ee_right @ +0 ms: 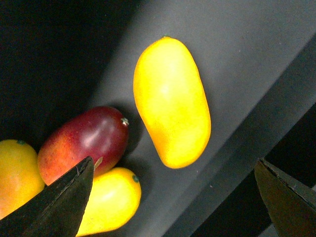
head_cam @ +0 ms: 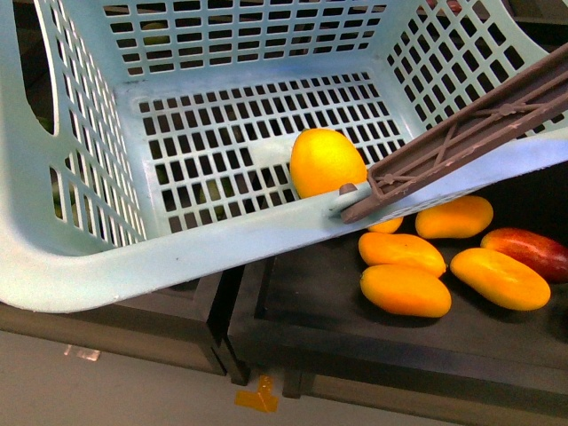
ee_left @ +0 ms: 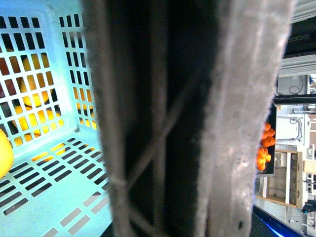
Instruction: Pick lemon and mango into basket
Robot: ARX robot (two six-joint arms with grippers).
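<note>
Though plump, mango (ee_right: 170, 101) long, smooth, yellow-orange.

Handle (ee_left: 237, 123) blurred close-up, hiding most of basket (ee_left: 56, 49).

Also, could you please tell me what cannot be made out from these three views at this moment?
- Left hand: barely in view; the brown handle, blurred and close, fills the left wrist view.
- Lemon: cut off by the left wrist view's edge.
- One yellow mango: front view, mostly behind the basket rim.
- Distant orange fruit: left wrist view, too small to identify.
</note>
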